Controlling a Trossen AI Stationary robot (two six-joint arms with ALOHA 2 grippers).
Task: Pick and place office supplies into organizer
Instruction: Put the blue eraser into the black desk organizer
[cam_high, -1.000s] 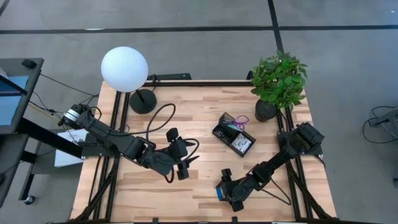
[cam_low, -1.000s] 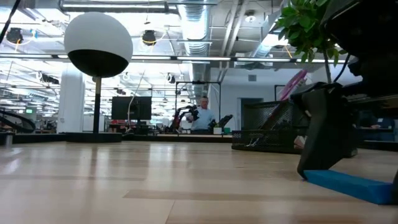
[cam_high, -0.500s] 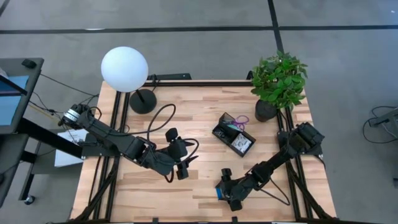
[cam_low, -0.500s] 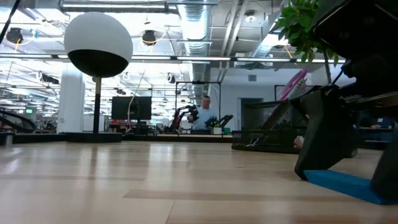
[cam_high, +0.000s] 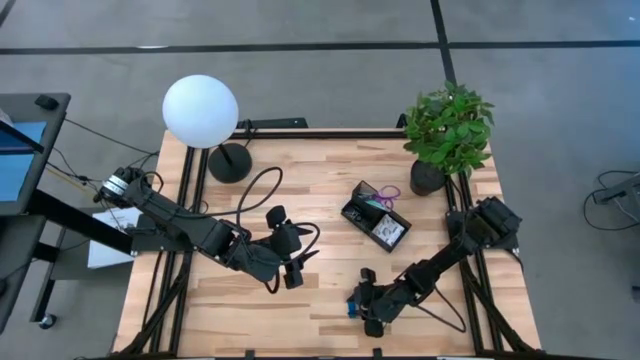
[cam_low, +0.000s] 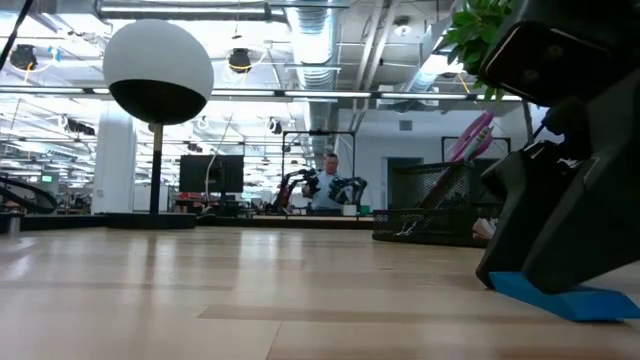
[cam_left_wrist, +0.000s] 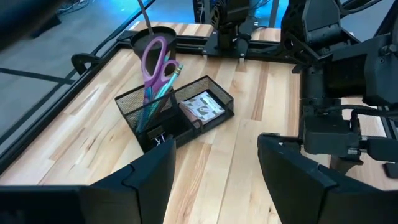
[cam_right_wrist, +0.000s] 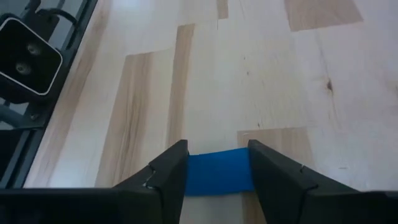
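Closing on the blue block (cam_right_wrist: 216, 172), your right gripper (cam_right_wrist: 212, 171) sits low at the near edge of the table (cam_high: 300, 170), its two fingers (cam_right_wrist: 166, 171) straddling the block with the jaws partly drawn in. From the right wrist view the pads look to be at the block's ends, but you cannot tell whether they press it yet; the block lies flat on the wood in the low view, so treat it as not lifted.

The placement makes sense: the fingers come down along the block's long dimension, which leaves the long faces free and gives the pads a long span to close across. The block's long axis runs crosswise between the fingers, roughly square to the table's near edge, and it lies flat rather than on edge.

Your left gripper (cam_left_wrist: 214, 177) waits mid-table with its fingers apart and nothing between them, facing the organizer (cam_left_wrist: 205, 102).

The organizer stands well apart from the block, toward the potted plant (cam_high: 448, 130). Purple-handled scissors (cam_left_wrist: 155, 59) already stand upright in its taller section, and a patterned packet (cam_left_wrist: 200, 107) lies in the low tray.
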